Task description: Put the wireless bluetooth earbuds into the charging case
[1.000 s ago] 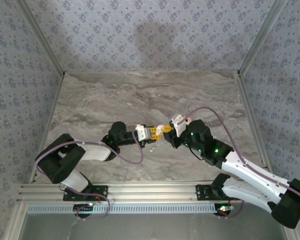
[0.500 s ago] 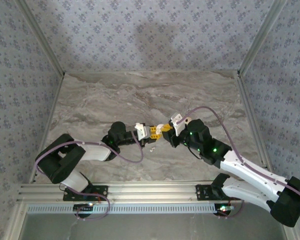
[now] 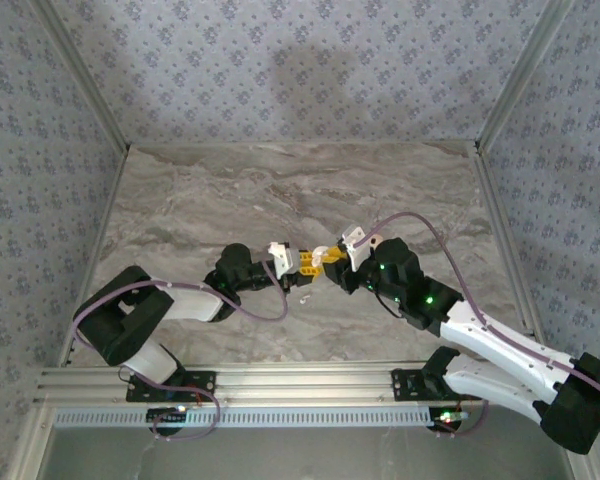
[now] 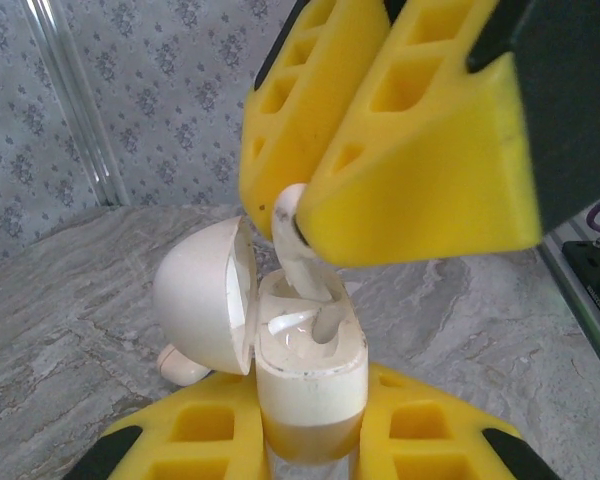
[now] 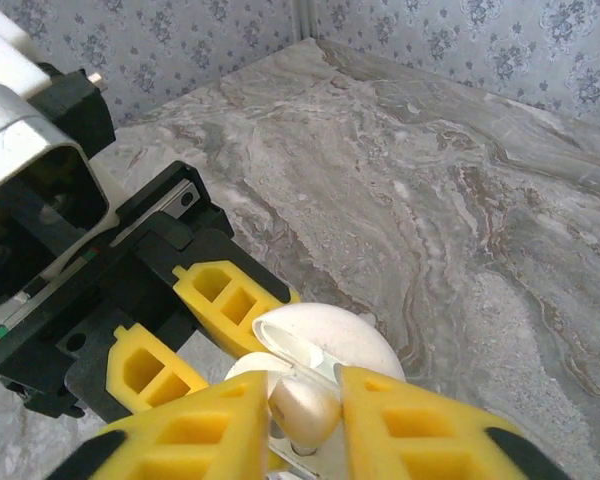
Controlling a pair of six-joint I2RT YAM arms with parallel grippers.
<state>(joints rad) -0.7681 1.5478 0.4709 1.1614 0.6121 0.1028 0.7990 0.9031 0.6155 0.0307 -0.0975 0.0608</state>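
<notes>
My left gripper (image 4: 310, 435) is shut on the base of the charging case (image 4: 310, 385), which it holds upright with its domed lid (image 4: 202, 295) swung open to the left. My right gripper (image 5: 302, 420) reaches in from the other side with its yellow fingers (image 4: 420, 150) over the case. It is opening around a white earbud (image 5: 305, 400), whose stem (image 4: 302, 268) dips into the right-hand well. A white curved shape shows in the other well. Seen from above, the two grippers meet mid-table (image 3: 318, 260). Another earbud (image 4: 180, 365) lies on the table behind the lid.
The marble table (image 3: 280, 190) is fenced by patterned walls and metal rails (image 3: 90, 100). A small white piece (image 3: 302, 296) lies just near of the left gripper. Open tabletop stretches toward the far wall and both sides.
Both grippers have barely moved, still meeting over the case. The left grip on the case is unchanged.
</notes>
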